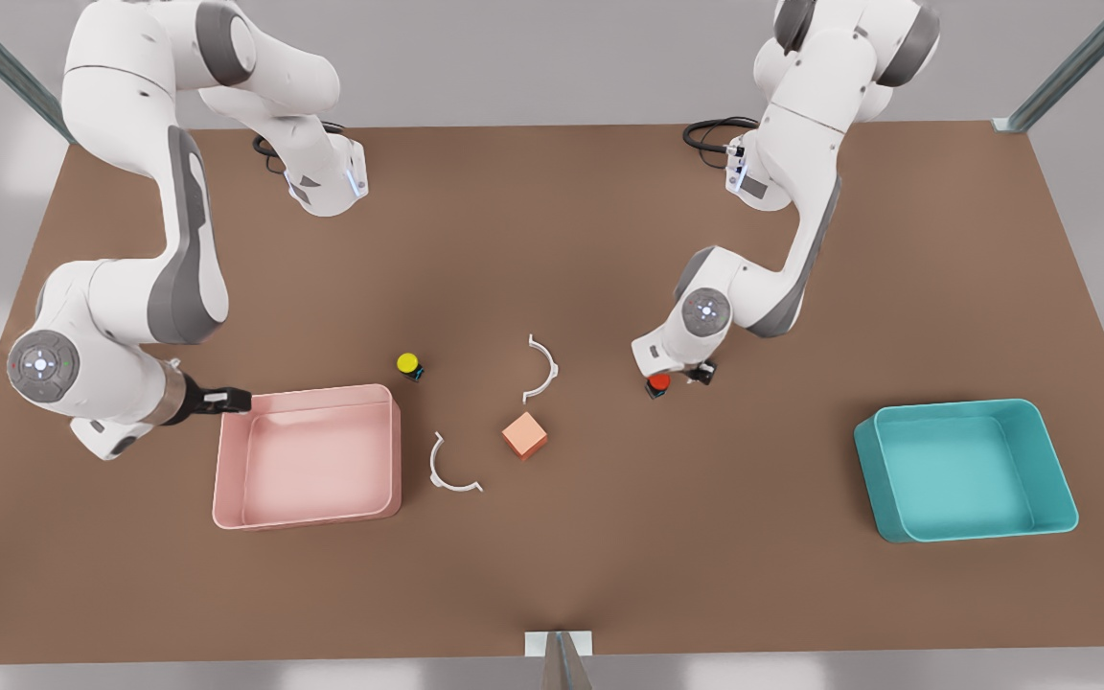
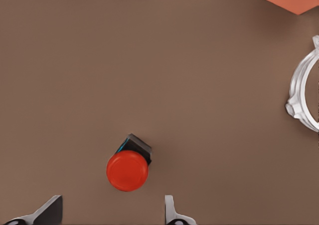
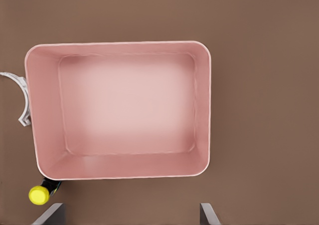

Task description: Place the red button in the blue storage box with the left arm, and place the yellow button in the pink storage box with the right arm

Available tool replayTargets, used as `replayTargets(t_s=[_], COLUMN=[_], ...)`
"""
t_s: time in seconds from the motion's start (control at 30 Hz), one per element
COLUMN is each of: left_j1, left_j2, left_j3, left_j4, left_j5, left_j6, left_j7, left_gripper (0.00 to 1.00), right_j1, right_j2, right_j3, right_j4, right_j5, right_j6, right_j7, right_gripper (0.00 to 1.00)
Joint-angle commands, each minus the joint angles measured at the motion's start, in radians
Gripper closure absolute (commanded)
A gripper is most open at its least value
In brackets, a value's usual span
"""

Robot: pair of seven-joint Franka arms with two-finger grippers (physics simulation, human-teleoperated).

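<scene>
Over red button (image 2: 127, 170) | left gripper (image 2: 112, 211) spread wide, descent needed | right gripper (image 3: 130, 214) spread wide above pink storage box (image 3: 202, 110), yellow button (image 3: 39, 194) unapproached

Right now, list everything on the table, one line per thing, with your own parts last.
red button: one, red cap on a black base, on the table between the left gripper's open fingers.
yellow button: one, yellow cap on a black base, just outside the pink box's corner.
pink storage box: one, pink, empty, at the front view's left.
blue storage box: one, teal blue, empty, at the front view's right.
cube: one, orange, mid-table.
curved clips: two, white, either side of the cube.
table: one, brown.
left gripper: one, open, low over the red button.
right gripper: one, open, at the pink storage box's edge.
</scene>
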State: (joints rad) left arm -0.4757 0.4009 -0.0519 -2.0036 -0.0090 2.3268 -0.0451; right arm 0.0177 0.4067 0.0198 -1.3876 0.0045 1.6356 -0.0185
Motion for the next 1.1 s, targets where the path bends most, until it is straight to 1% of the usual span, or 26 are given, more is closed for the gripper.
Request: replayTargets(t_s=[0.0,0.07,0.1,0.13,0.2,0.23,0.27,0.3,0.33,0.37,0.4,0.43,0.47,0.5,0.53,0.57,0.6,0.7,0.73,0.83,0.87,0.93,1.07], left_j1=[-0.004,-0.017,-0.015,-0.011,-0.007,-0.007,-0.007,-0.007,-0.009,-0.009,-0.007,-0.007,-0.007,-0.007,-0.007,-0.007,-0.007,-0.004,-0.004,-0.004,0.015,0.15,0.382], left_j2=[0.018,0.036,0.042,0.064,0.081,0.085,0.087,0.087,0.087,0.087,0.087,0.087,0.087,0.087,0.087,0.085,0.084,0.05,0.024,-0.114,-0.149,-0.183,-0.18], left_j3=[0.0,0.0,0.0,0.001,0.004,0.006,0.004,0.004,0.004,0.004,0.004,0.004,0.004,0.006,0.006,0.006,0.004,0.007,0.009,0.084,0.115,0.115,0.115], left_j4=[0.0,-0.003,-0.009,-0.009,-0.011,-0.011,-0.03,-0.038,-0.04,-0.038,-0.038,-0.038,-0.037,-0.035,-0.035,-0.035,-0.035,-0.035,-0.035,-0.026,-0.026,-0.024,0.006], left_j5=[0.0,-0.002,-0.003,-0.002,-0.002,-0.002,-0.002,-0.002,-0.002,-0.002,-0.002,-0.002,-0.002,-0.002,-0.002,-0.002,-0.002,-0.002,-0.002,0.0,0.0,-0.002,-0.02], left_j6=[0.207,0.207,0.207,0.207,0.207,0.207,0.207,0.207,0.207,0.207,0.207,0.207,0.207,0.207,0.207,0.206,0.204,0.18,0.145,-0.035,-0.073,-0.107,-0.13], left_j7=[-0.021,-0.024,-0.028,-0.025,-0.025,-0.025,-0.027,-0.027,-0.027,-0.027,-0.027,-0.027,-0.025,-0.025,-0.025,-0.025,-0.025,-0.025,-0.024,0.056,0.119,0.364,0.792], left_gripper=[0.0,0.0,0.0,0.0,0.0,0.0,0.0,0.0,0.05,0.22,0.27,0.27,0.27,0.29,0.34,0.41,0.44,0.45,0.45,0.45,0.45,0.45,0.45], right_j1=[-0.015,0.016,0.027,0.04,0.083,0.09,0.088,0.09,0.09,0.09,0.09,0.088,0.088,0.09,0.088,0.08,0.085,0.085,0.09,0.094,0.094,0.096,0.093], right_j2=[0.043,0.095,0.093,0.093,0.116,0.109,0.089,0.069,0.047,0.018,-0.005,-0.037,-0.043,-0.061,-0.085,-0.103,-0.118,-0.118,-0.117,-0.106,-0.108,-0.106,-0.109], right_j3=[0.0,0.008,0.023,0.023,0.031,0.064,0.15,0.189,0.216,0.226,0.227,0.243,0.256,0.275,0.282,0.282,0.287,0.315,0.33,0.362,0.362,0.367,0.394], right_j4=[0.001,0.001,0.005,0.004,-0.002,-0.007,-0.007,-0.008,-0.034,-0.109,-0.18,-0.27,-0.295,-0.303,-0.333,-0.36,-0.387,-0.455,-0.464,-0.465,-0.482,-0.496,-0.557], right_j5=[0.126,0.071,0.062,0.042,0.023,0.019,-0.063,-0.069,-0.07,-0.07,-0.084,-0.106,-0.104,-0.104,-0.106,-0.106,-0.106,-0.104,-0.103,-0.103,-0.103,-0.103,-0.097], right_j6=[0.056,0.006,0.006,0.032,0.046,0.053,0.061,0.082,0.104,0.187,0.259,0.34,0.343,0.329,0.322,0.325,0.339,0.331,0.329,0.339,0.34,0.342,0.342], right_j7=[0.008,0.182,0.225,0.238,0.117,0.112,0.121,0.127,0.129,0.137,0.138,0.14,0.159,0.259,0.305,0.342,0.425,0.667,0.739,0.831,0.881,0.985,1.239], right_gripper=[0.0,0.0,0.0,0.0,0.0,0.0,0.0,0.0,0.0,0.0,0.0,0.0,0.0,0.0,0.0,0.0,0.0,0.0,0.0,0.0,0.0,0.0,0.0])
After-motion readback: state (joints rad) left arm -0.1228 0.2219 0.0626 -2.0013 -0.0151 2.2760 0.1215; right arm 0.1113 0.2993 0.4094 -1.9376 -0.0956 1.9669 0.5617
